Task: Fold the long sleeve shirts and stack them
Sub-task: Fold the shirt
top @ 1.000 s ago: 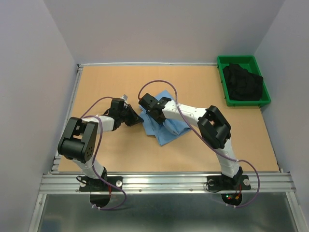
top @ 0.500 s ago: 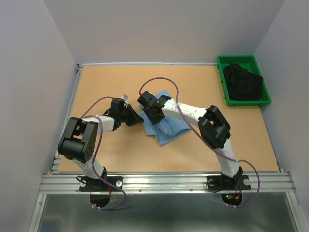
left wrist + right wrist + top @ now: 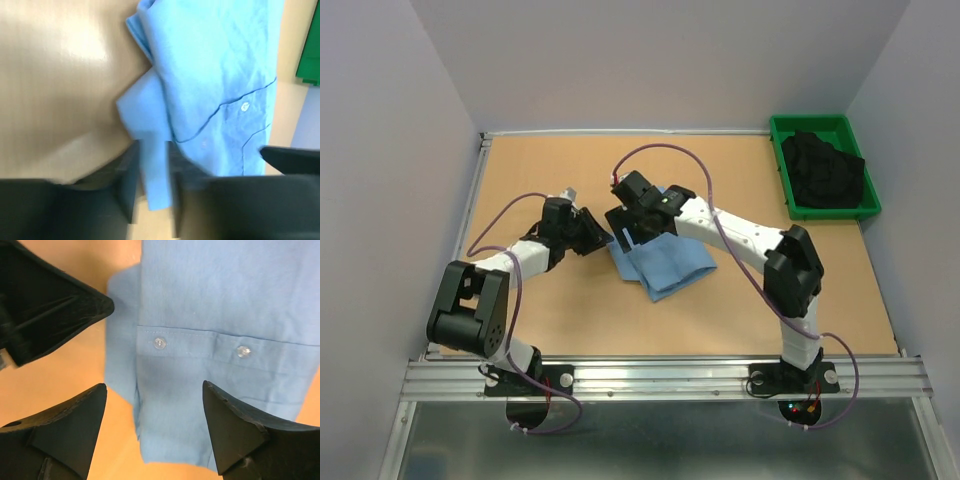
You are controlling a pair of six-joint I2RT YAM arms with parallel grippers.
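**While One Shirt Lies Folded, No Stack Is Yet Seen**

Although the light blue shirt point(image 3: 665, 265) is seen folded down to a small rectangle near the middle of the bench point(image 3: 540, 170), the job cannot be judged complete. Buttons and a stitched placket are shown on top. One narrow flap sticks out at the edge nearest the left tool point(image 3: 597, 236) — a corner that may need tucking. In the blurred wrist view that flap is seen between the left tool's fingers; whether it is pinched or let go cannot be told. The right tool point(image 3: 630, 235) is held just above the same edge, its fingers spread wide and nothing caught between them.

Folding is therefore judged nearly done for this one garment. Stacking is judged not begun, since no second folded shirt is shown on the bench.

By count: one blue shirt, two tools, one green bin point(image 3: 778, 150) at the far right corner — well apart from the shirt — and one dark heap point(image 3: 823, 172) inside it. Whether that heap is made up of further shirts, or how many, cannot be made out.
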